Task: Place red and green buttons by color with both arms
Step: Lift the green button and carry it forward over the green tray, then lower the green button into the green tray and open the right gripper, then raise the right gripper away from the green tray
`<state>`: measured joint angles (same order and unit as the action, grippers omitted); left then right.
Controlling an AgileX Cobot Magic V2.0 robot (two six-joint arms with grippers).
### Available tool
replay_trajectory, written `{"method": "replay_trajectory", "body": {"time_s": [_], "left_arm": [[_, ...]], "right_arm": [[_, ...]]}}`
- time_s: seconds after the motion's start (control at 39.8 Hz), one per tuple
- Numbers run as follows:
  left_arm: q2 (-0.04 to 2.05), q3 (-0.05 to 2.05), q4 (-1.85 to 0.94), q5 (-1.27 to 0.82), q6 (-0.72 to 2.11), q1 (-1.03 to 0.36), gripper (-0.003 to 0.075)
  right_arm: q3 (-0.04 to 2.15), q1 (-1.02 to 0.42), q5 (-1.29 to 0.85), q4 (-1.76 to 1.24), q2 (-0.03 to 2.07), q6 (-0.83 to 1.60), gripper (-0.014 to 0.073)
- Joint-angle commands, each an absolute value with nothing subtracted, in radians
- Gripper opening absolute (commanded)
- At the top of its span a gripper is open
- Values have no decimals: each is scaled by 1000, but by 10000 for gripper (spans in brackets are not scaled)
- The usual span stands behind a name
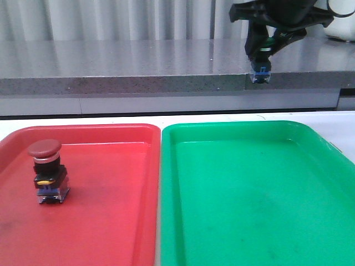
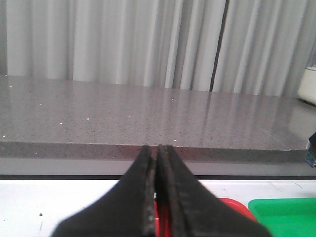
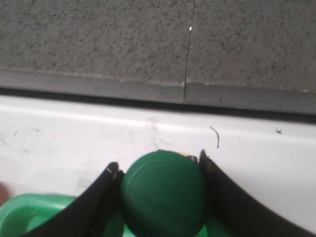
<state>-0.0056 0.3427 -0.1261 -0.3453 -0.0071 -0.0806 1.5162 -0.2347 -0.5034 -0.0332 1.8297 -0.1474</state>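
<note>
Filling the lower frame of the front view, a red tray (image 1: 111, 166) and a green tray (image 1: 249, 188) sit side by side on a white table (image 1: 338, 124), with a grey speckled counter (image 1: 122, 61) and pale curtains (image 1: 111, 19) behind. The red button (image 1: 49, 172) stands upright at the red tray's left; the right gripper (image 1: 260, 52), upper right, holds the green button (image 3: 164, 193) aloft. The left gripper (image 2: 158, 190) is pressed closed on nothing, and no writing is readable.

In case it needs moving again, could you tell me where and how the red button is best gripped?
Grip the red button from above, on the neck just under its cap. It stands upright in the red tray, and the wide cap would catch above closed fingers.
</note>
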Motion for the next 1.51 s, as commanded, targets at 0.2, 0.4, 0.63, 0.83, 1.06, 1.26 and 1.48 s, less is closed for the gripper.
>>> {"method": "replay_trajectory", "body": {"time_s": [0.2,0.4,0.63,0.83,1.06,1.26,1.48], "left_arm": [[-19,366,-137,-259,-16,-82,-20],[-19,366,-137,-259,-16,-82,-20],[-19,366,-137,-259,-16,-82,-20],[-19,366,-137,-259,-16,-82,-20],[-19,366,-137,-259,-16,-82,-20],[-19,366,-137,-259,-16,-82,-20],[-19,366,-137,-259,-16,-82,-20]], "right_arm": [[1068,-335,-255,-76,1459,-137,94],[824,-402,-156,-185,1382,-137,94],[753,-426,-121,-188,1423,-137,94],[753,-426,-120,-225,1479,-137,97],[753,-426,-131,-233,1485,-137,213],[754,-426,-132,-239,1479,-137,561],[755,-425,-132,-249,1350,-137,608]]}}
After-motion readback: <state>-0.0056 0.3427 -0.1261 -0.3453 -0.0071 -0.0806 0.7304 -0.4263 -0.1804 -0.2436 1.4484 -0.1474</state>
